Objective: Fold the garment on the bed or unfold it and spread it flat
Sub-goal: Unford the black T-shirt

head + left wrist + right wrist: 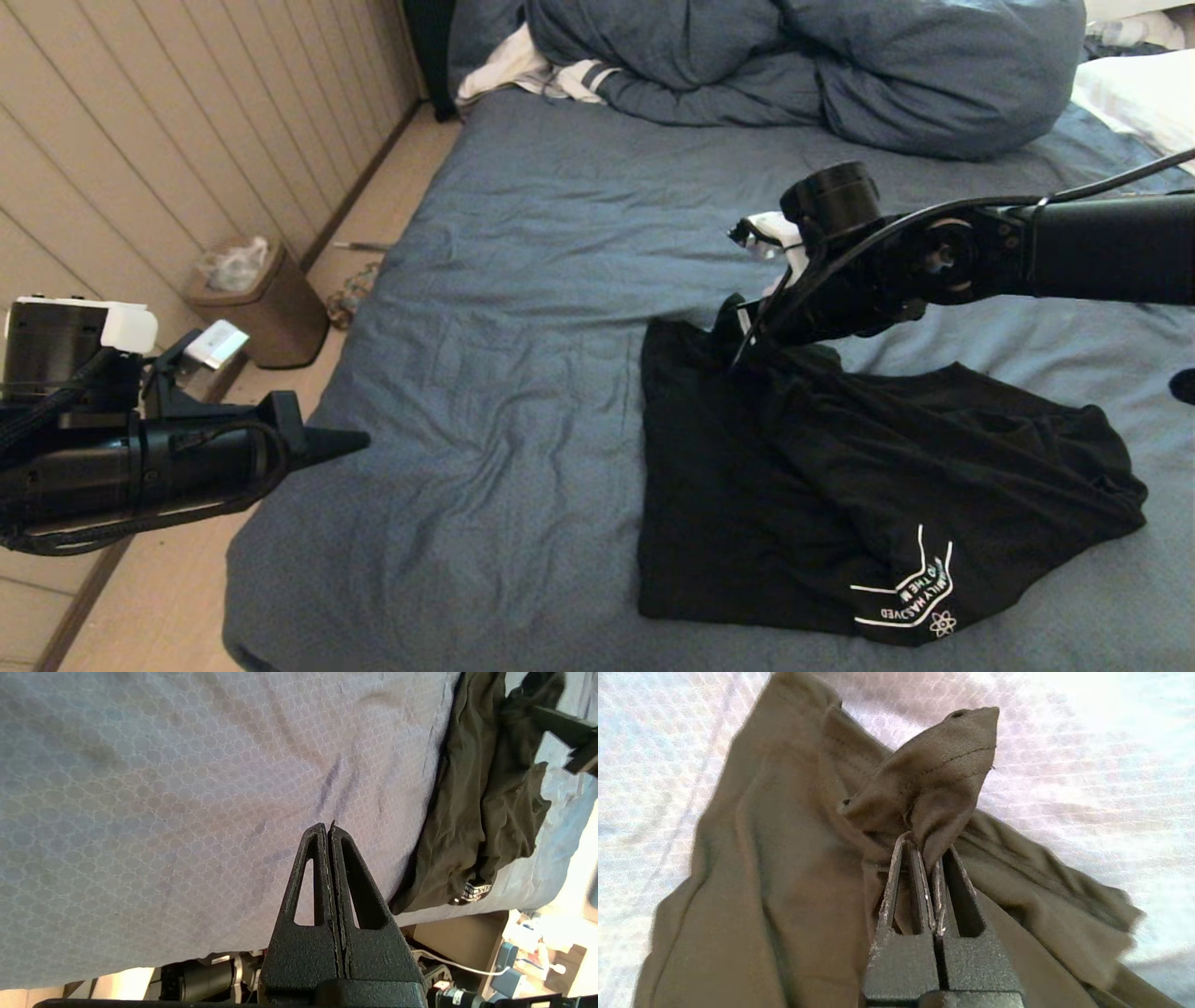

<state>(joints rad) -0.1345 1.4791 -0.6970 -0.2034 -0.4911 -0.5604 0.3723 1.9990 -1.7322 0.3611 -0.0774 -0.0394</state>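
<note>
Between the pressed-together jaws of the right gripper (927, 851) sits a small stitched corner of the black T-shirt (840, 485) — a thin pinch, right at the hem. That is the risk: pull too fast and the fold slips free, or only one layer lifts and the shirt bunches instead of spreading. It lies crumpled on the slate-blue sheet (523, 308) of the bed, lettering showing at the near edge. Off the bedside hangs the left gripper (329, 830), jaws closed on nothing — no second anchor, so the whole garment may drag.
</note>
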